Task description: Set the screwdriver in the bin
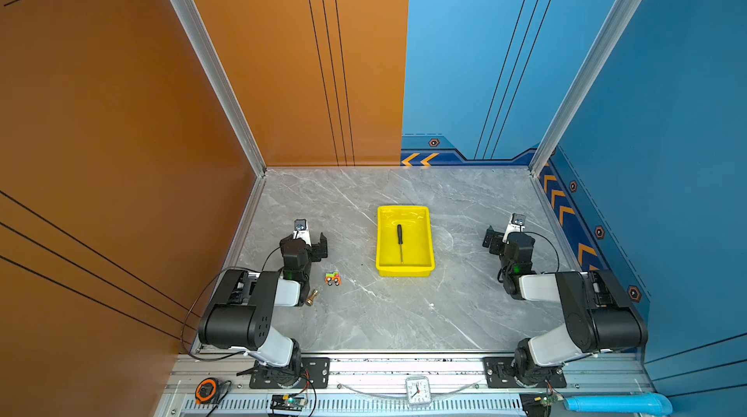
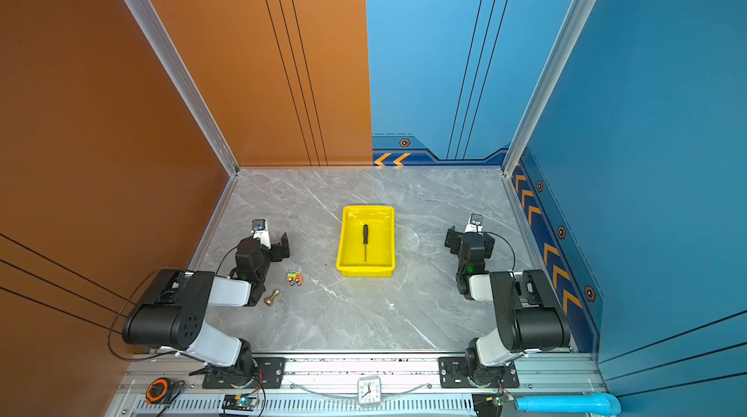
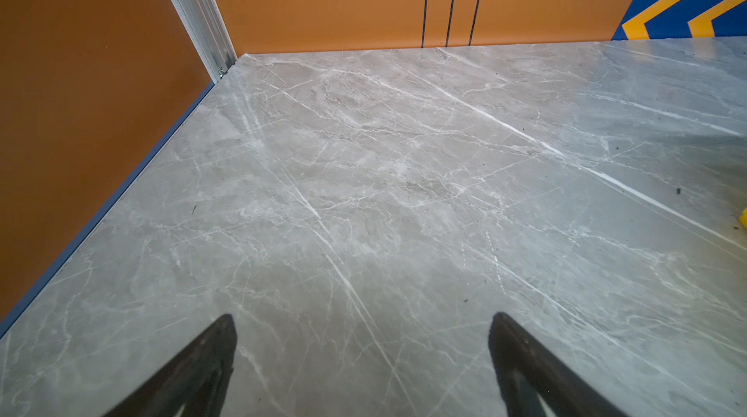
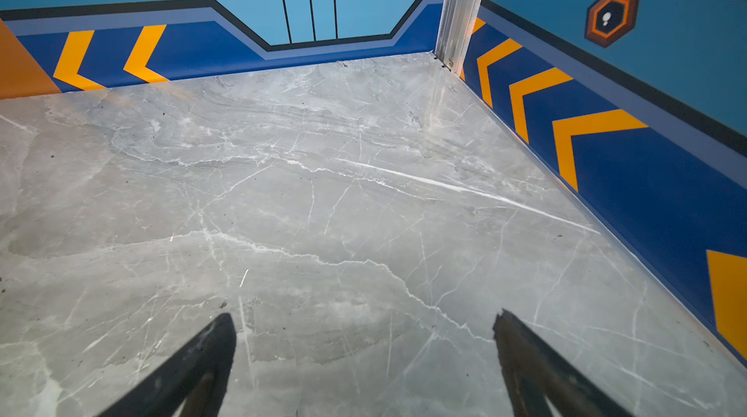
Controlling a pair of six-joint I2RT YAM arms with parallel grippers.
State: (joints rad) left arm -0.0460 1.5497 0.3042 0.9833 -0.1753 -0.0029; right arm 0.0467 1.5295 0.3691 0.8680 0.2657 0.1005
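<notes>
The screwdriver (image 1: 399, 242) (image 2: 365, 243), with a black handle and a thin silver shaft, lies lengthwise inside the yellow bin (image 1: 380, 241) (image 2: 342, 243) at mid-table, handle toward the back wall. My left gripper (image 3: 361, 320) (image 1: 309, 242) hovers over bare marble left of the bin, open and empty. To the bin's right my right gripper (image 4: 364, 318) (image 1: 507, 238) also stands open with nothing between its fingers. A sliver of the bin (image 3: 743, 220) shows at the edge of the left wrist view. The right wrist view shows neither bin nor screwdriver.
A small orange and green toy car (image 1: 332, 278) and a brass knob-shaped piece (image 1: 312, 297) lie by the left arm. Orange and blue walls close three sides of the table. On the front rail sit a clock (image 1: 417, 390) and a tape measure (image 1: 206, 390).
</notes>
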